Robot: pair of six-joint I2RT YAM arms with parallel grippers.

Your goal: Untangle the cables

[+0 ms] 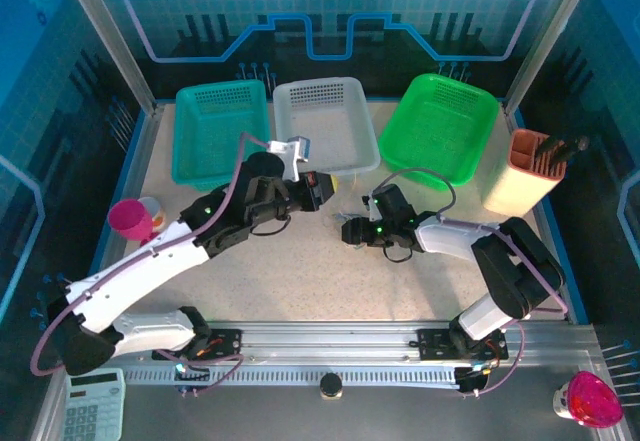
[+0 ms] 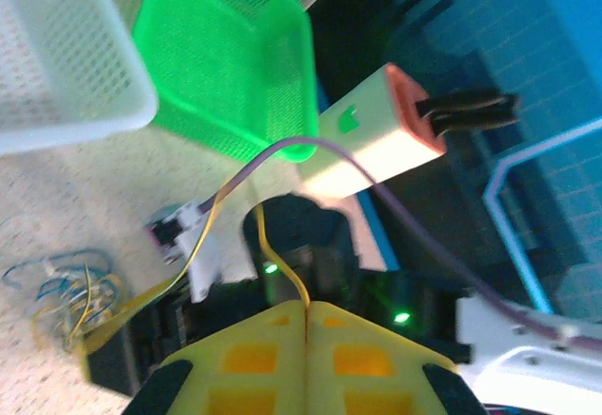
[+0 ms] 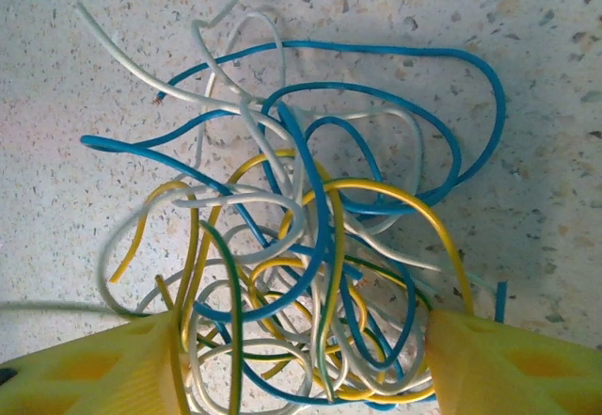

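Left end effector pinches a yellow cable; right end effector gapes over tangle (bottom cropped).

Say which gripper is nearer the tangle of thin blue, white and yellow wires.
Right. The right gripper straddles the tangle; the left gripper sits apart, pinching one yellow wire.

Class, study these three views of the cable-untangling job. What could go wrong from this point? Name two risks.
1. The left claw is shut on one yellow wire. Pulling it could drag or tighten the whole tangle rather than free it.
2. The right claw stands open astride the tangle, so closing may catch several crossing wires at once.
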